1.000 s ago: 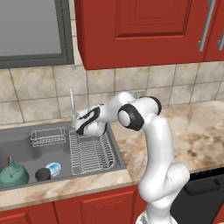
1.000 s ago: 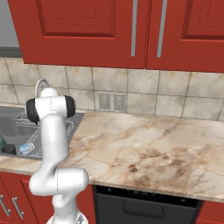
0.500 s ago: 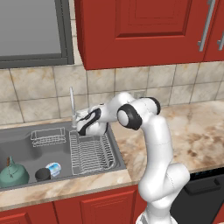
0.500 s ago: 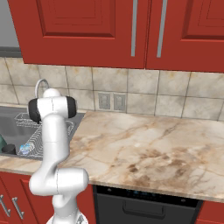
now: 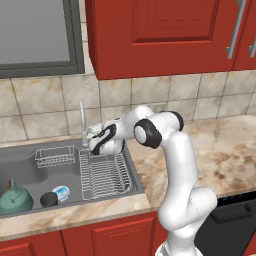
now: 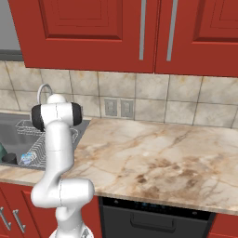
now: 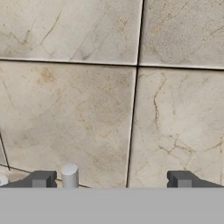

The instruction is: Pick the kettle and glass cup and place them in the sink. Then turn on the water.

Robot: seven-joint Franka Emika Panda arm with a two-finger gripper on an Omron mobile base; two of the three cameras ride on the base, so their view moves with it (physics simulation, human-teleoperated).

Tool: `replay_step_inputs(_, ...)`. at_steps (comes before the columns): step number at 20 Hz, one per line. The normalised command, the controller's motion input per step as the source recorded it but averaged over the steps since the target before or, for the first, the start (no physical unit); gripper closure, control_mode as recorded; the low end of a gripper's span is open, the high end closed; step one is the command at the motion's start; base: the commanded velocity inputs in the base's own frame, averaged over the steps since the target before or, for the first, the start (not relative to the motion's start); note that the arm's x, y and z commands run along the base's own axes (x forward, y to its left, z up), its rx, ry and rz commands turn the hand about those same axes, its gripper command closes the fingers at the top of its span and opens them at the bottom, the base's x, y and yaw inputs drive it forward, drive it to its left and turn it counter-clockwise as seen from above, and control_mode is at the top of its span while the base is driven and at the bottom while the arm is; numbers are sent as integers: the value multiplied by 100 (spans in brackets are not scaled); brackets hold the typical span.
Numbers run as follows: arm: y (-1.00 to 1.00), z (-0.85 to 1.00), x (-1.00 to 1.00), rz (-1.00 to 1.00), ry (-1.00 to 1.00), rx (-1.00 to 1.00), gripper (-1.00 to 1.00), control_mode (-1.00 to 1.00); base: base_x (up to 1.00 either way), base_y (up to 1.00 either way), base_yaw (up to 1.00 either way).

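Beige wall tiles face the wide-open, empty end effector; a chrome faucet stands just beside it.

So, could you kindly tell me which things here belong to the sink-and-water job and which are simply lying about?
Part of the job:
- squat teal-green kettle
- small near-black glass cup
- dark grey sink basin
- slim chrome faucet
- open pincer

Just lying about:
- small blue-white round object
- wire dish rack
- small wire basket

Hand slightly farther from the faucet.
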Motion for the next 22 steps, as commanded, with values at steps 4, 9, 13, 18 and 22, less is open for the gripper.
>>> replay_step_inputs(4,0,-11,0,-8,-4,2,-100,-100,0,0,0)
replay_step_inputs(9,0,-12,0,-9,-5,2,-100,-100,0,0,0)
replay_step_inputs(13,0,-9,0,-8,-5,3,-100,-100,0,0,0)
replay_step_inputs(18,-16,-1,0,-4,-3,6,-100,-100,0,0,0)
replay_step_inputs(22,-41,0,0,0,-3,6,-100,-100,0,0,0)
